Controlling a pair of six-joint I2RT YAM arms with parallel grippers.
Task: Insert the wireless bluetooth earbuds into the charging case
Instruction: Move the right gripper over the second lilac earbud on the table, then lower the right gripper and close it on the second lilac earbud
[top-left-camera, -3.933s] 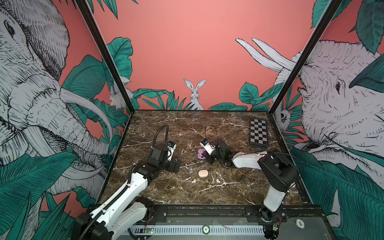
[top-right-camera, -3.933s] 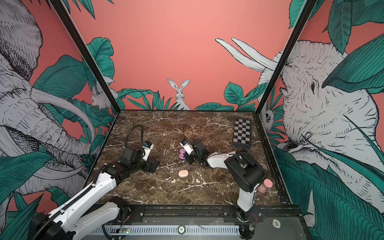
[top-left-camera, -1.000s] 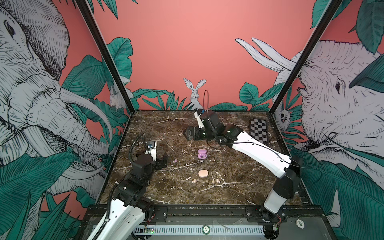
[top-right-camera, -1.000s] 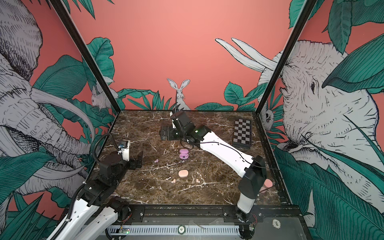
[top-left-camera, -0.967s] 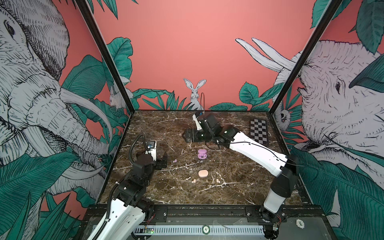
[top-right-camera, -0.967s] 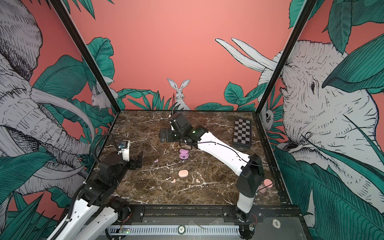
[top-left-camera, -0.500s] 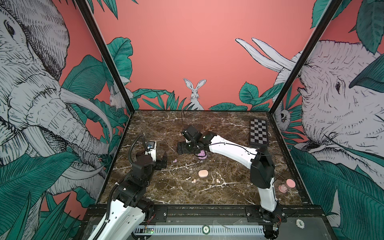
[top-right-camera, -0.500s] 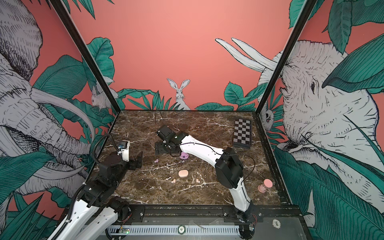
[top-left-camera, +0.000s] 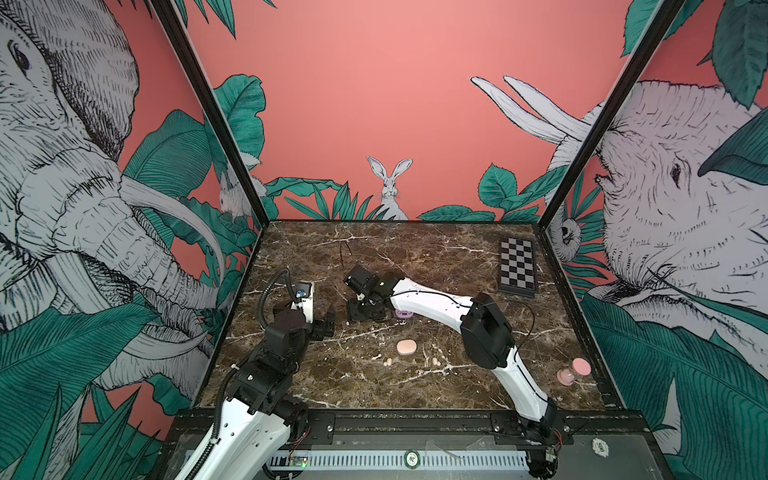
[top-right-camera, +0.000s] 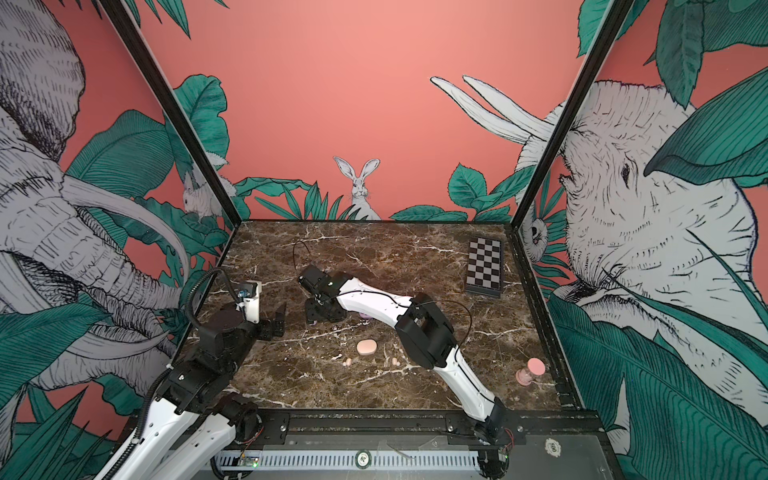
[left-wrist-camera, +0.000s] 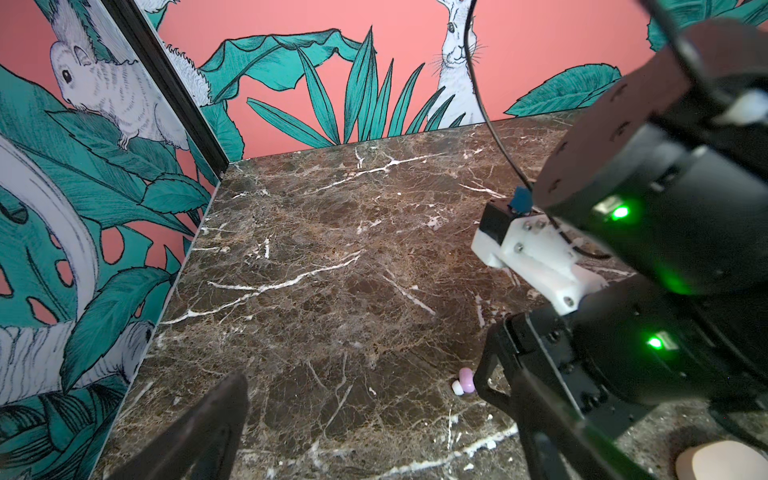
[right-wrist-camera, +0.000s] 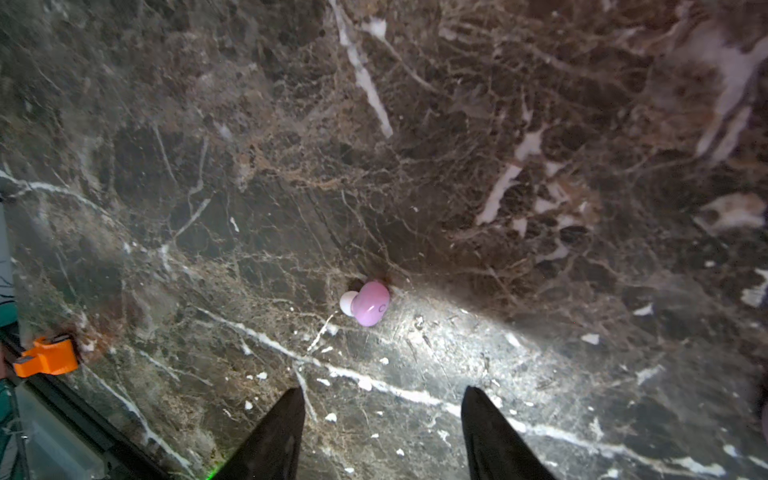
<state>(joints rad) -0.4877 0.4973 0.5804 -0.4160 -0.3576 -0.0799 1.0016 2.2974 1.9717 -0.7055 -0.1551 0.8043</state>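
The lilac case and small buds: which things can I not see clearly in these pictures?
- Lilac case: in both top views the right arm covers most; open or closed unclear.
- Peach buds: in top views too small for detail.
- Left claw: left wrist view shows one finger, cut by the frame edge.

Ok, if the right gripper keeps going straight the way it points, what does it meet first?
Probably the small lilac earbud with a white tip, lying alone on the brown marble tabletop just ahead of the right gripper; its jaws are apart and hold nothing.
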